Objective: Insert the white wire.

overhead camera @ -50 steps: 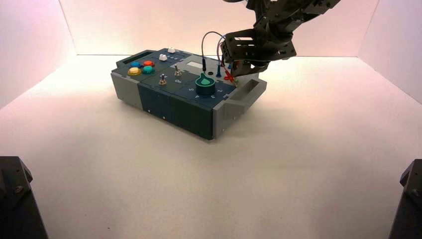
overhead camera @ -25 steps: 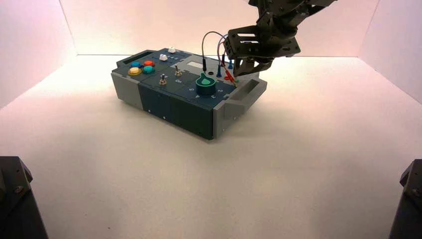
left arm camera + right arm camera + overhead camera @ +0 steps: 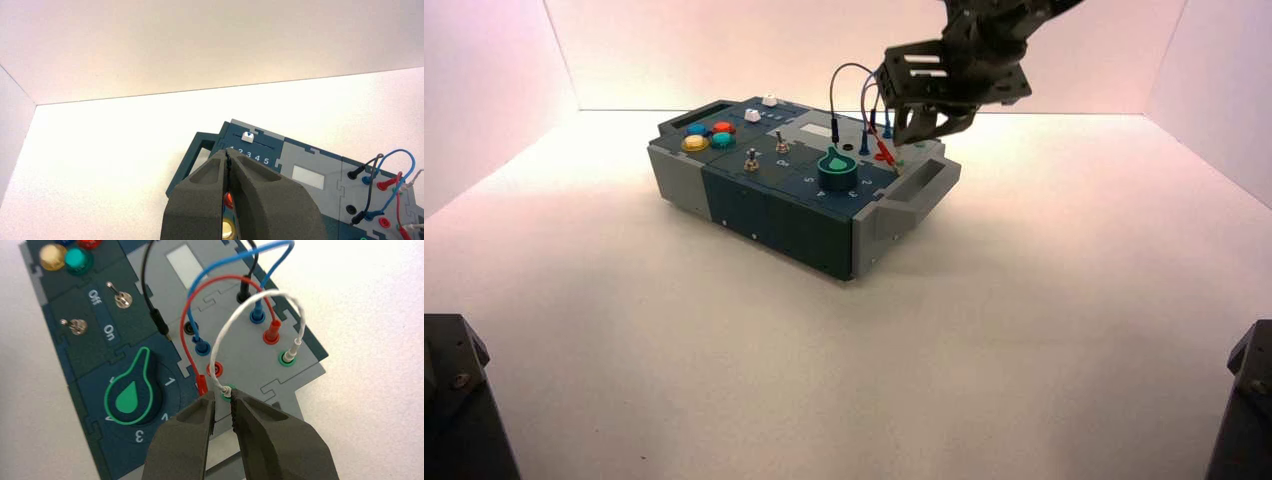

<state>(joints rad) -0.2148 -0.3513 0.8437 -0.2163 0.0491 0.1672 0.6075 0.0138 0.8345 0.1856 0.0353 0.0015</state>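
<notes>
"Off"/"On" by the toggle switches [image 3: 121, 299] — perhaps "1 2 3 4 5" by slider [image 3: 248, 137]

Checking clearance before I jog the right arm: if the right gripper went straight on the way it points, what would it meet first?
Probably the thin white wire's near plug, seated in the green-ringed socket just ahead of the open right gripper, then the grey panel. Depth is uncertain.

My matt, slightly grainy dark fingers [image 3: 270, 440], white wire [image 3: 250, 305] looking finely braided, glossy domed buttons [image 3: 75, 257], shiny metal toggles [image 3: 121, 299], matt plastic box [image 3: 85, 365], smooth knob [image 3: 131, 395], matt pale table [image 3: 924, 350]
</notes>
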